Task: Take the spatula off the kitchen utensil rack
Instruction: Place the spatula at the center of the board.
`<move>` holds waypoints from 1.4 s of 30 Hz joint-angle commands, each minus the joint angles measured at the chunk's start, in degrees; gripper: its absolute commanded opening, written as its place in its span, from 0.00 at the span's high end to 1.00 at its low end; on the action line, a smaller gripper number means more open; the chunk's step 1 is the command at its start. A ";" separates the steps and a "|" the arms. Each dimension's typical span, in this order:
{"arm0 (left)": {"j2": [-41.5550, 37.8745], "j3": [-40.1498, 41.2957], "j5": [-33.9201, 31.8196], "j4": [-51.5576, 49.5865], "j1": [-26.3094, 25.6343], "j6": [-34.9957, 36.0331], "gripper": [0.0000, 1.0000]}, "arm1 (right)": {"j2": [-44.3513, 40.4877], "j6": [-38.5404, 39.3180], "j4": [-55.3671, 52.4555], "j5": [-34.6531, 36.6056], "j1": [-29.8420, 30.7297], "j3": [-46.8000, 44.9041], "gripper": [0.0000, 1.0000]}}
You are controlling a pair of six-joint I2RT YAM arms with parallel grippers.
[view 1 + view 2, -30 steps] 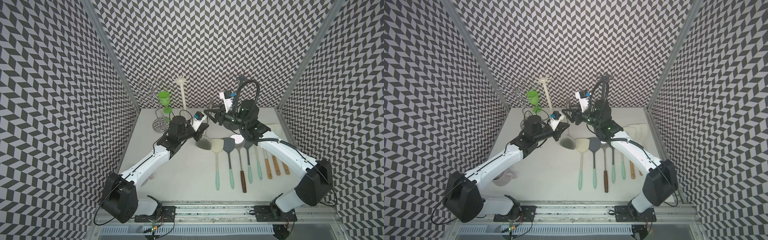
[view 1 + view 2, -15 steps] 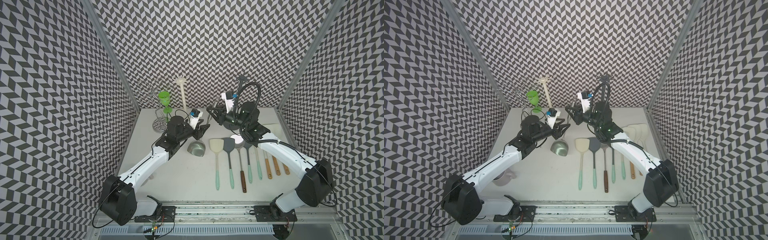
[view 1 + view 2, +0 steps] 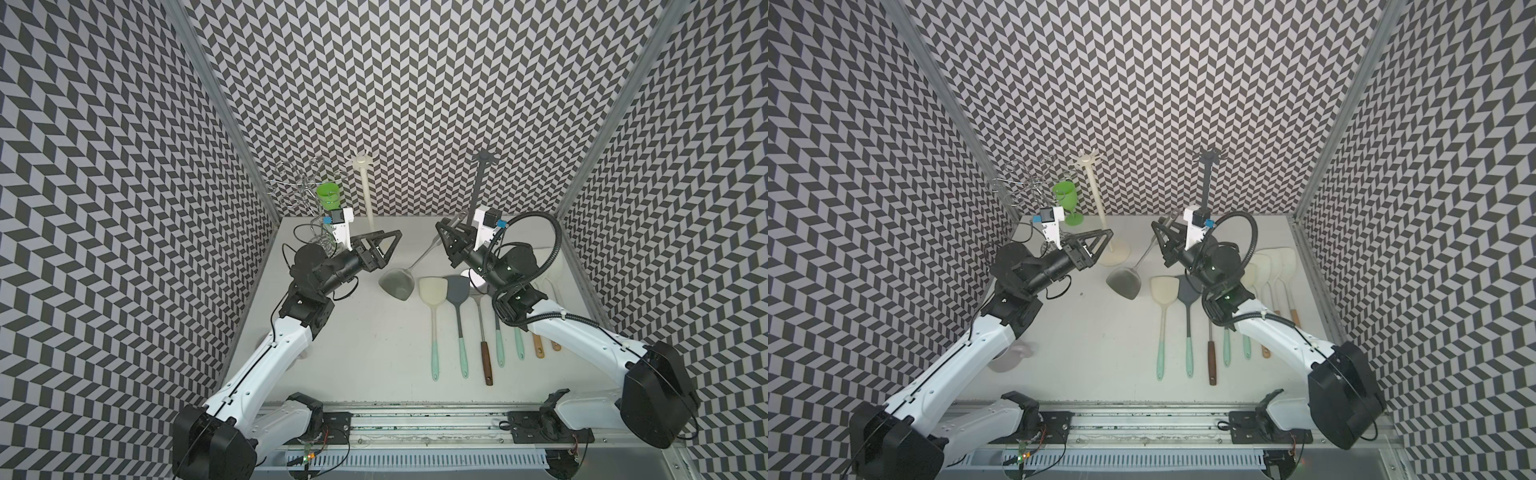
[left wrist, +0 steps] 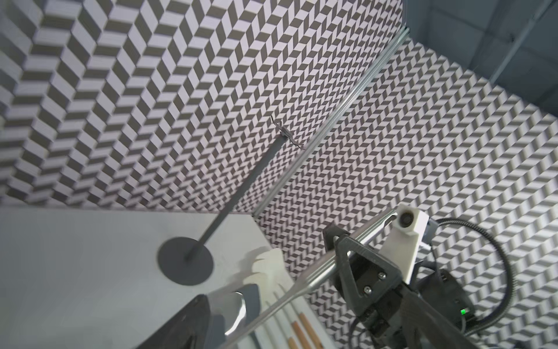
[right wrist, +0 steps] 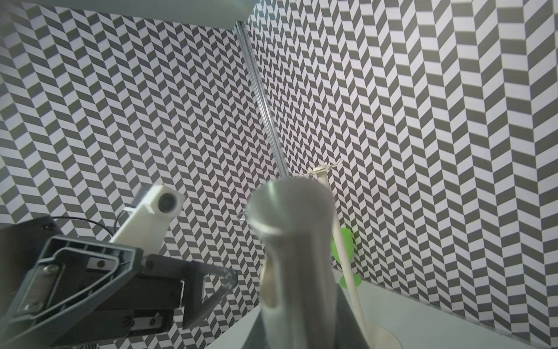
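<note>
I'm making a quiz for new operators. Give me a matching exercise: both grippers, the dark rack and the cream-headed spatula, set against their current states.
1 left gripper
2 right gripper
3 dark rack
4 cream-headed spatula

A lying flat on the table
B open, holding nothing
C standing upright, hooks bare
D shut on the metal spatula's handle

Pairs: 1-B, 2-D, 3-C, 4-A

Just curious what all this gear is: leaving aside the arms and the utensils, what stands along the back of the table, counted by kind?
Pole racks: 2, a cream pole rack and a dark grey pole rack
Wire rack: 1
Green goblet: 1
Total: 4
</note>
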State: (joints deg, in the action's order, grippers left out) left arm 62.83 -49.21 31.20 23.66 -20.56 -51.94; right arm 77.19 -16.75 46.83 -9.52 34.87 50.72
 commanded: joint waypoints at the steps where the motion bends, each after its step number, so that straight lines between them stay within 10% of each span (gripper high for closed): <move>1: 0.52 5.56 3.96 11.62 0.54 -22.98 0.00 | -2.14 3.92 19.65 6.00 2.40 -1.95 1.00; 14: -0.14 18.07 -4.50 26.94 -2.38 -57.38 0.00 | -0.04 15.34 34.00 20.76 10.54 -8.13 1.00; 27: 10.11 14.02 0.00 23.94 -9.92 -67.10 0.00 | 6.08 15.40 40.14 20.74 12.21 -6.26 1.00; 42: 18.08 8.83 -0.17 26.65 -9.90 -72.94 0.40 | 6.09 18.04 42.69 21.24 16.86 -9.15 1.00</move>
State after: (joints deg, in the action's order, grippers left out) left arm 79.88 -38.72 31.07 47.70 -30.39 -119.02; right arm 83.70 -0.10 80.86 11.16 50.50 42.13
